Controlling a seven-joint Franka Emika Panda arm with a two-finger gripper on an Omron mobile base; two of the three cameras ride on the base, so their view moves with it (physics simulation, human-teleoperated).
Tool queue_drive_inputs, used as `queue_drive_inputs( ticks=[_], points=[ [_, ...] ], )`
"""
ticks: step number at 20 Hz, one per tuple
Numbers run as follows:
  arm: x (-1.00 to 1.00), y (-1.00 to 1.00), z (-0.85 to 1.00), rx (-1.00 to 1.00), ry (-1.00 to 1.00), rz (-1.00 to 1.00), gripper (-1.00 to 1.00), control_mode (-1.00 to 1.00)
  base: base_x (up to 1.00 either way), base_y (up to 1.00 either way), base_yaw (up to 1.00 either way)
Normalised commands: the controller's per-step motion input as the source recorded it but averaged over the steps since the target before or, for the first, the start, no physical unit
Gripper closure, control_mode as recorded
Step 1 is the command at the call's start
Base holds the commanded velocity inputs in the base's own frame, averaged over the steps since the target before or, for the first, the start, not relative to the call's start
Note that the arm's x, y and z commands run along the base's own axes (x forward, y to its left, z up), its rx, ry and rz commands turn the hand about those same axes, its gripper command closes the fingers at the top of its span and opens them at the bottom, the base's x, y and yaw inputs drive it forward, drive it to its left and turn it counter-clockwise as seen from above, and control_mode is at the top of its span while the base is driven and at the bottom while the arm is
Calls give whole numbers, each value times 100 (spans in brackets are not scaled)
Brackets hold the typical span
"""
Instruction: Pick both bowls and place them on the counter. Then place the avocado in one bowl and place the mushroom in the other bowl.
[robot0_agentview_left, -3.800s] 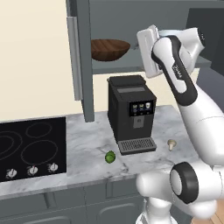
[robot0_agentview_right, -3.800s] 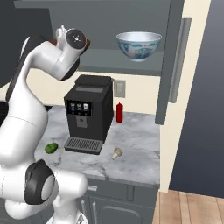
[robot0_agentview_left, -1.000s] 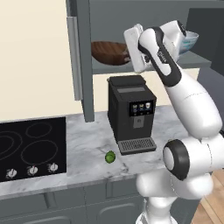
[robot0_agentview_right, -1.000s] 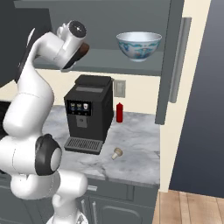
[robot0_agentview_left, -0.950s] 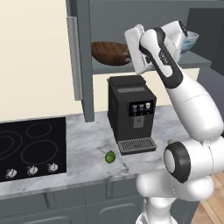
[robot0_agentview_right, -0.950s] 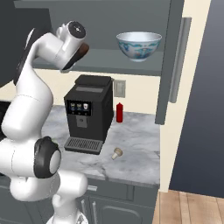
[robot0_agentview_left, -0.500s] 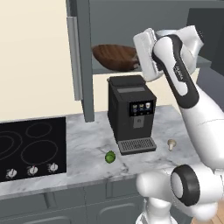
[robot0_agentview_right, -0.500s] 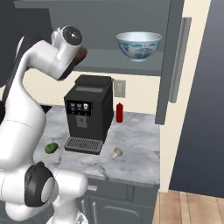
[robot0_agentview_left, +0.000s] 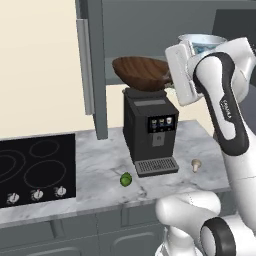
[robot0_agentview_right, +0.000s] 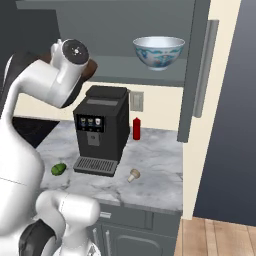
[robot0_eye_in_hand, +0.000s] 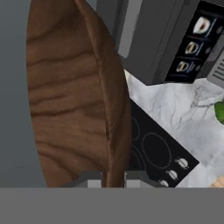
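Gripper (robot0_eye_in_hand: 110, 178) clamped on level, mouth-up wooden bowl (robot0_agentview_left: 141, 73) rim.

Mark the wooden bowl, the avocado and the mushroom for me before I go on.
wooden bowl (robot0_agentview_left: 142, 73), left base view, on its grained outer wall.
avocado (robot0_agentview_left: 126, 179), left base view, on the middle of the green fruit.
mushroom (robot0_agentview_right: 134, 175), right base view, on its beige cap.

A brown wooden bowl (robot0_agentview_left: 141, 73) is held tilted in the air. A white-and-blue bowl (robot0_agentview_right: 159, 52) sits on the shelf. A green avocado (robot0_agentview_left: 126, 179) and a beige mushroom (robot0_agentview_left: 196, 164) lie on the marble counter (robot0_agentview_left: 100, 165).
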Motion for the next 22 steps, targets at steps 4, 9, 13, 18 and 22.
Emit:
queue_drive_inputs(
  ticks=[4, 9, 13, 18, 22],
  points=[
    [-71, -14, -6, 0, 0, 0, 100, -100, 0, 0, 0],
    [-68, -11, -9, 0, 0, 0, 100, -100, 0, 0, 0],
    [-68, -11, -10, 0, 0, 2, 100, -100, 0, 0, 0],
    [-66, -8, -11, 0, 0, 3, 100, -100, 0, 0, 0],
    [-52, 0, -21, -1, 6, 1, 100, -100, 0, 0, 0]
  ],
)
